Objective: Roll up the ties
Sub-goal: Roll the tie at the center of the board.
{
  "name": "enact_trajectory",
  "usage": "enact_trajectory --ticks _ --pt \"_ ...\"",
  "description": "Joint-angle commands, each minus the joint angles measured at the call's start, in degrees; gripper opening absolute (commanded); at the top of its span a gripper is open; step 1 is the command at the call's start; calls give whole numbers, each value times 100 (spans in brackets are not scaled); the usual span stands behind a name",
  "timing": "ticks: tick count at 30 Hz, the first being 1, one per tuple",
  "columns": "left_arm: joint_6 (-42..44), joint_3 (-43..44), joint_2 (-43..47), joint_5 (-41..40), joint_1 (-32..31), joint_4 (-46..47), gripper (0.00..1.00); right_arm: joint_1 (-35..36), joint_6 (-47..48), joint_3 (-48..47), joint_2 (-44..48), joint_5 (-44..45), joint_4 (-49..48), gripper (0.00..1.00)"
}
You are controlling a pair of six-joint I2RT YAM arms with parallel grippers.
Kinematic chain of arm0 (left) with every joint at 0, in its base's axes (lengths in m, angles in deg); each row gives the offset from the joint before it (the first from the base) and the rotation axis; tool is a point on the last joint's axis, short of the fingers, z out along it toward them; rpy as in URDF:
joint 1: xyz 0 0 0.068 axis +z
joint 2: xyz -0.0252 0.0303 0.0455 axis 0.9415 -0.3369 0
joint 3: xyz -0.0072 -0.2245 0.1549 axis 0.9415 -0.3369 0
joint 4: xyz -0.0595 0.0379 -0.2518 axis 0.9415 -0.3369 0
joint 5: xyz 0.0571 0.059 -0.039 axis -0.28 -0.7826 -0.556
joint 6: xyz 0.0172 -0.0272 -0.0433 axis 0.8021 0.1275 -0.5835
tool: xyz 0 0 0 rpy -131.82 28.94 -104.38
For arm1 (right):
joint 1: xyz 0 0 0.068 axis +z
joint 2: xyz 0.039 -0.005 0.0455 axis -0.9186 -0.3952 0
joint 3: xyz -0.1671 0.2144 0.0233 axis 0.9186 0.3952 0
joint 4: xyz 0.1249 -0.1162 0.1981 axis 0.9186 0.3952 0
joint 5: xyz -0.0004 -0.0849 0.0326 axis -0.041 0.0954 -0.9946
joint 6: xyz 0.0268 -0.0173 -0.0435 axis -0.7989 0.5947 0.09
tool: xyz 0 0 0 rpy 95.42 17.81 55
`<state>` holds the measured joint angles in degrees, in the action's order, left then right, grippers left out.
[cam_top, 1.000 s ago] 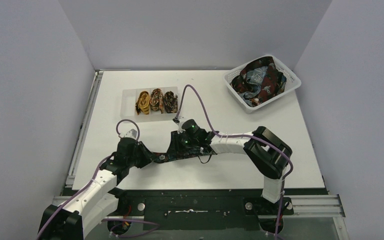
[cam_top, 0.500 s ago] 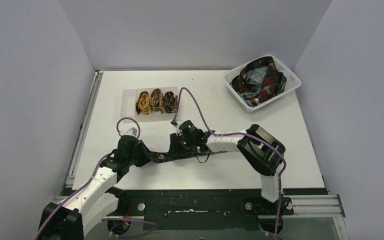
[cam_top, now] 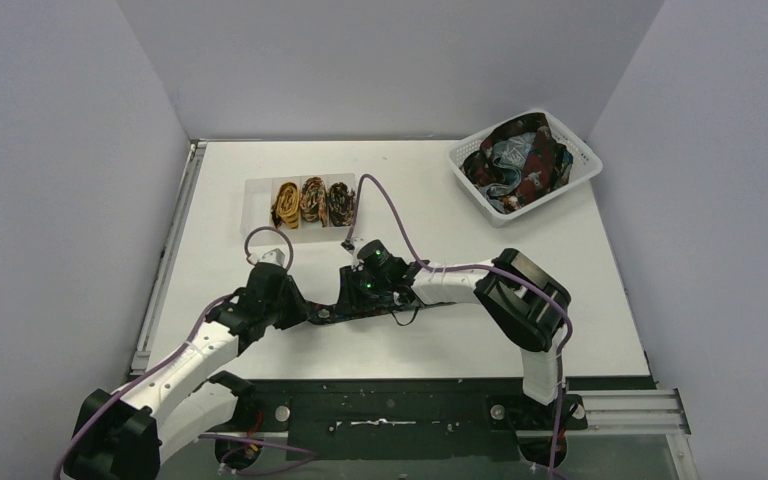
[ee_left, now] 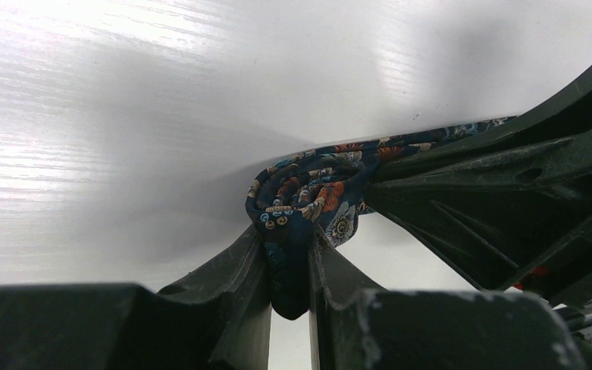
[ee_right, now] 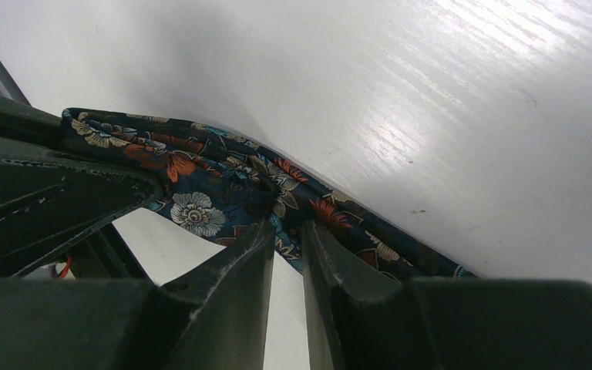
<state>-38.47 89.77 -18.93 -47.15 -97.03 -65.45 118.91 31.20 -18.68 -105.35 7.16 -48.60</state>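
A navy flowered tie [cam_top: 328, 315] lies on the white bench [cam_top: 460, 225] near its front edge, stretched between the two arms. The left jaws are clamped on its coiled end, the right jaws on the flat strip just beside. Three rolled ties [cam_top: 310, 202] sit in a tray [cam_top: 256, 210] farther back, and loose ties [cam_top: 520, 160] fill the far-right basket [cam_top: 558, 197].
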Motion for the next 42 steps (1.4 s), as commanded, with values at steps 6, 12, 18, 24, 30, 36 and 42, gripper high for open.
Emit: enact_trajectory --ticks 6,12,18,24,30,36,42 --pt "89 940 -541 -1210 -659 -821 9 -463 35 468 1080 274 -248 27" --pt "-169 1374 -828 -2004 -1252 -1234 8 -875 -82 1019 1539 459 -317 29" --pt "-501 1919 -1424 -2966 -1904 -1803 8 -1114 -109 1279 1719 654 -161 31" --pt "-608 2617 -2426 -3541 -2478 -2292 7 -1303 -170 1464 1859 633 -259 33" --pt "-749 3222 -3208 -3901 -2858 -2706 7 -1445 -219 1626 2082 735 -235 34" --pt "-824 3684 -3786 -4027 -3093 -2795 7 -1653 -316 1831 2220 684 -281 35" --pt "-785 4212 -4374 -4024 -3287 -2785 13 -1898 -429 2015 2273 550 -351 38"
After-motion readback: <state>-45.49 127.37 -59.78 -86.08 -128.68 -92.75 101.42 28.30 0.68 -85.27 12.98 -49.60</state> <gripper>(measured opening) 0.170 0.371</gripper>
